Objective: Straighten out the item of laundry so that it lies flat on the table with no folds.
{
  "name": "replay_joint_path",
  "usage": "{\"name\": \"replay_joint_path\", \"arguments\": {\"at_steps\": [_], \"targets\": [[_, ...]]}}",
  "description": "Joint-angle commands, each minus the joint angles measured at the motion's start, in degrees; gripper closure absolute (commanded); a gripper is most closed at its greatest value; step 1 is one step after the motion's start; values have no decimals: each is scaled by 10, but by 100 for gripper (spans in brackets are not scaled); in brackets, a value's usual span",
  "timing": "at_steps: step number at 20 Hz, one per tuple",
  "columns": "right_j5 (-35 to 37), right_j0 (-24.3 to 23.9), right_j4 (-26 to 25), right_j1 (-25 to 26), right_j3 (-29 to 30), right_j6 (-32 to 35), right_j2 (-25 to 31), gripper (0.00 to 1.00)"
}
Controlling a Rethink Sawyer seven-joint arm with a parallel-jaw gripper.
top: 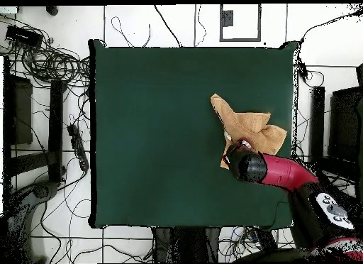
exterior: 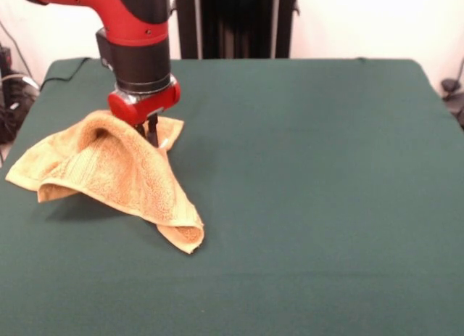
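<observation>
gripper [exterior: 151, 130] pinched shut on orange terry towel [exterior: 116, 178] peak | towel tented, bunched near table [exterior: 312, 205] edge by arm | risk: thin pinch slips or drag doubles corner under → new fold

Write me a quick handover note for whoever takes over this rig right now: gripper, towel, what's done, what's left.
Gripper: down at the towel's raised middle; fingers look closed, seemingly pinching the cloth.
Towel: crumpled and tented, one corner lying toward the camera in the front view, near the left side of the table there; in the overhead view it sits near the right edge.
Done: towel apparently gripped and lifted into a peak.
Left: spread it out flat, with no folds.
</observation>
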Motion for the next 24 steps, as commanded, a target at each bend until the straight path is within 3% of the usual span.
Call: {"name": "replay_joint_path", "arguments": {"at_steps": [1,24], "targets": [[-47,30,14,55,65,179,-32,100],[-86,33,31,65,82,144,-43,100]]}}
